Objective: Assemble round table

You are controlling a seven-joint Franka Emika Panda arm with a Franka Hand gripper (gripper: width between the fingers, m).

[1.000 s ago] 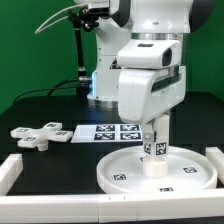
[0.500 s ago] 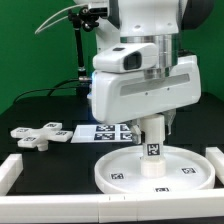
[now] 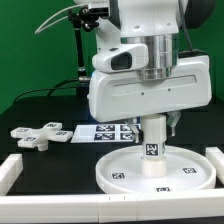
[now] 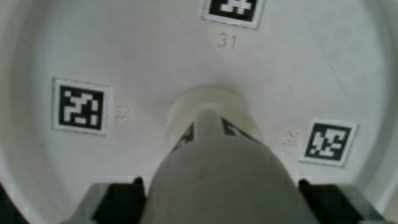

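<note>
The large rimmed round disc [image 3: 158, 170] lies flat on the table at the front, tags up. The short cylindrical leg [image 3: 153, 148] stands upright on the disc's middle. My gripper [image 3: 153, 125] is shut on the top of the leg, the upper part showing below its body. In the wrist view the leg [image 4: 217, 150] runs down to the disc [image 4: 107, 60], with a black finger [image 4: 121, 200] on each side of it. The cross-shaped foot piece [image 3: 40, 133] lies on the table at the exterior view's left, apart from my gripper.
The marker board [image 3: 110, 132] lies behind the disc. White border rails run at the front left [image 3: 10, 170] and right [image 3: 214, 155]. The arm's base and a black stand are at the back, against a green backdrop.
The gripper has turned about the upright leg from one second ago; its wide side now faces the camera. The leg and disc stay in place.
</note>
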